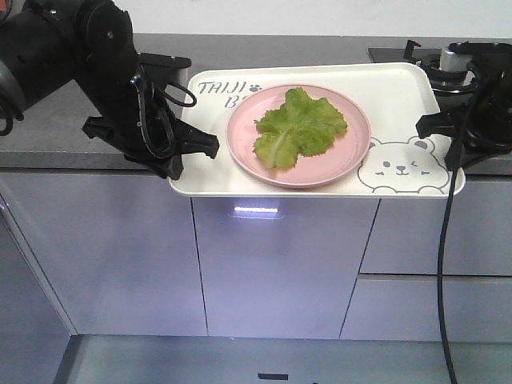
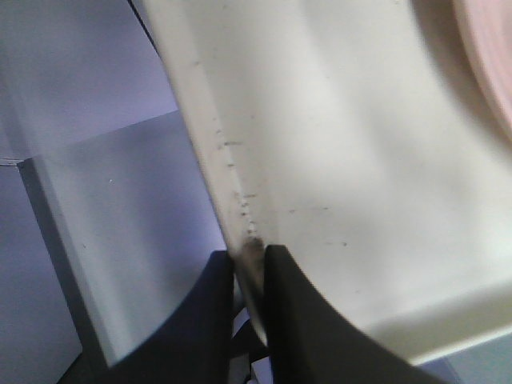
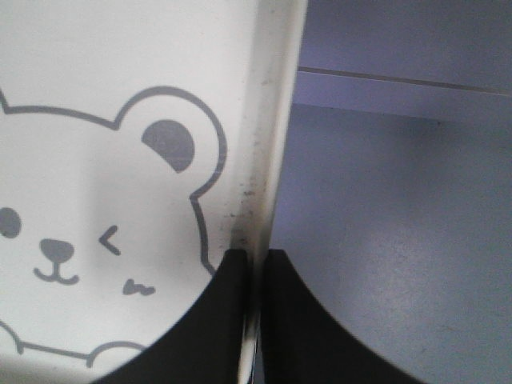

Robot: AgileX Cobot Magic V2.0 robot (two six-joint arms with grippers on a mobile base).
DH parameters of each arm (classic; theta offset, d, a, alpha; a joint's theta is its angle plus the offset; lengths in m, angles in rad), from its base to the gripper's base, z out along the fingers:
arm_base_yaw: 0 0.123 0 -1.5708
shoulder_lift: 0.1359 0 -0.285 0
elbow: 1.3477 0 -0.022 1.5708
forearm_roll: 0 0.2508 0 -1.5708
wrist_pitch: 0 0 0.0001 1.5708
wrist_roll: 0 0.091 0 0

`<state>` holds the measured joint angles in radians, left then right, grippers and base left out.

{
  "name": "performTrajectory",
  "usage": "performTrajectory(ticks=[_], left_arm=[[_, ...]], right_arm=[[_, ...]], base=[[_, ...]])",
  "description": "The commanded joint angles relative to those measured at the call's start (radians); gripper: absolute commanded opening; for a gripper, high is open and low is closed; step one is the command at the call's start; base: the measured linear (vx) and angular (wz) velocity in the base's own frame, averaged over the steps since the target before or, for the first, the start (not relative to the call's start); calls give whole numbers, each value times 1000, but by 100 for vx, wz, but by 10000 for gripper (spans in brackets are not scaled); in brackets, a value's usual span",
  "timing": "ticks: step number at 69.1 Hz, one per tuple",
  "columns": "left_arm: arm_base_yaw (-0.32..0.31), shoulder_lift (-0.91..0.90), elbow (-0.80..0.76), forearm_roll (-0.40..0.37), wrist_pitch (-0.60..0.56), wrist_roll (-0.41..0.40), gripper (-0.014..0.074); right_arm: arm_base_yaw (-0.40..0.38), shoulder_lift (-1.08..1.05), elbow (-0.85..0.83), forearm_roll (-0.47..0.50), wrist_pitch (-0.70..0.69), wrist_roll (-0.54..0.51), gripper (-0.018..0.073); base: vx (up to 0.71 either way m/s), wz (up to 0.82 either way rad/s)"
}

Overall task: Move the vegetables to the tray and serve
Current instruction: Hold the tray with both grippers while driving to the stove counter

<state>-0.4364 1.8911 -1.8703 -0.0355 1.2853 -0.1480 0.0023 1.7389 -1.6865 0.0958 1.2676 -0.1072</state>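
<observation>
The cream tray (image 1: 400, 88) with the bear drawing is held up level, sticking out past the counter's front edge. On it rests a round pink plate (image 1: 352, 152) carrying the green lettuce leaf, the vegetables (image 1: 300, 126). My left gripper (image 1: 196, 148) is shut on the tray's left rim (image 2: 232, 192), its black fingers (image 2: 288, 312) pinching the edge. My right gripper (image 1: 432, 126) is shut on the tray's right rim (image 3: 260, 160), beside the bear's ear. A sliver of the pink plate (image 2: 496, 56) shows in the left wrist view.
A dark grey counter (image 1: 56, 132) runs behind, with a gas hob and pot (image 1: 460, 60) at the back right. Grey cabinet fronts (image 1: 280, 272) with a lit strip stand below. A black cable (image 1: 446, 272) hangs from the right arm.
</observation>
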Motion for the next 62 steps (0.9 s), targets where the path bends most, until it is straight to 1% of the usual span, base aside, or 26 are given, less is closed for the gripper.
performTrajectory(ticks=[1,62], left_arm=[[-20,-70,-40,-59,-36,23,-7],[-20,-70,-40,-59,-36,23,-7]], right_arm=[[7,-56,-33,44,11,-28,-6],[7,-56,-33,44,11,-28,-6]], base=[[7,-2],[9,4]])
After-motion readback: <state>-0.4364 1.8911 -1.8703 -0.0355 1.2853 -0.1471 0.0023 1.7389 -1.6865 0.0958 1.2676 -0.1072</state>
